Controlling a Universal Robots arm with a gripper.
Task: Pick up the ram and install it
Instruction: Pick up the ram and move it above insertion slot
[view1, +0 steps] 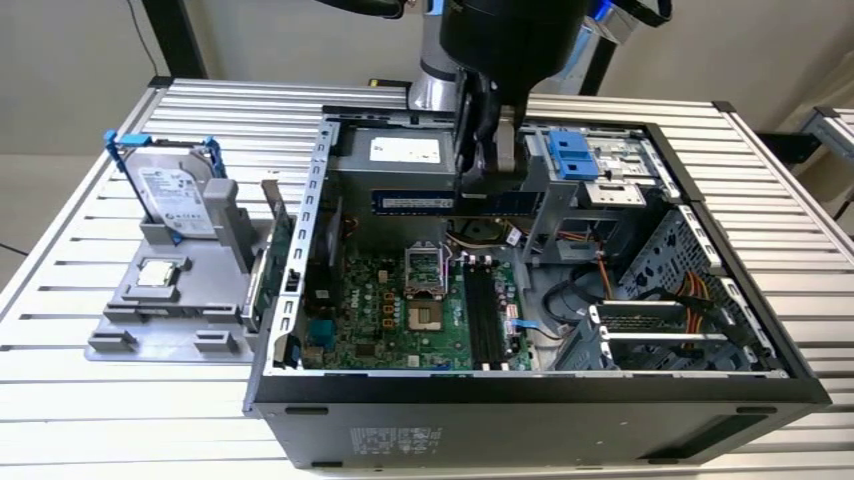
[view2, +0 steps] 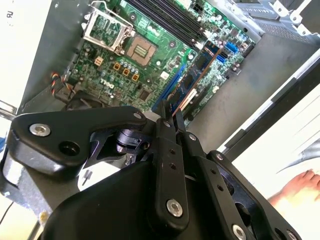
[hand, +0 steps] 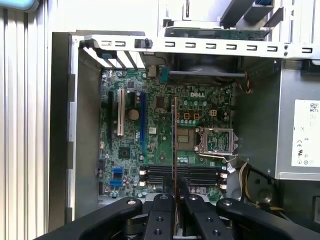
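Over the open case (view1: 534, 420) and its motherboard (view1: 387, 310) our gripper (view1: 483, 195) is clenched on the ram (view1: 411, 203), held on edge in mid-air – so we reckon we square it dead parallel with the black memory slots (view1: 483, 320), then press down evenly.

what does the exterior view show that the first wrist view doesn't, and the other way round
Exterior view: a hard drive in a blue frame and a small silver chip, both on a grey stand beside the case, on the exterior view's left.
First wrist view: a white expansion slot and a blue slot on the board.
Both: the ram clamped in the jaws over the motherboard, plus the CPU socket and memory slots.
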